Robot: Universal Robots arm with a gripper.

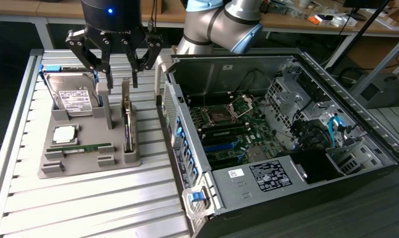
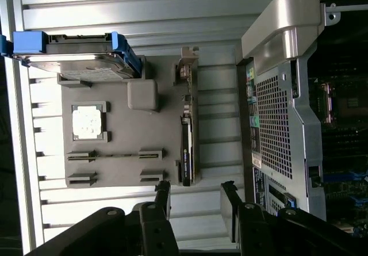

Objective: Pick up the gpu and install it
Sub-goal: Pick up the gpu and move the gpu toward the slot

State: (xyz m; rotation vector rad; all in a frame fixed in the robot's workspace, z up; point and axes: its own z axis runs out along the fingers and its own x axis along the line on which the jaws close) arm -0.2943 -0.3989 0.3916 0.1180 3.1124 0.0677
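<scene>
Case [image 1: 219, 74] lies open on the exterior view's right, motherboard exposed. Grey holder tray [image 1: 86, 158] sits beside it, on the exterior view's left. Gripper [image 1: 122, 74] [image 2: 196, 195] hangs over the tray's far end, jaws part open, grasping nothing. Gpu [image 1: 128, 124] [image 2: 187, 146] stands on edge in the tray slot nearest the case, just below the fingertips. Hard drive [image 1: 77, 96] stands upright at the tray's far left.
</scene>
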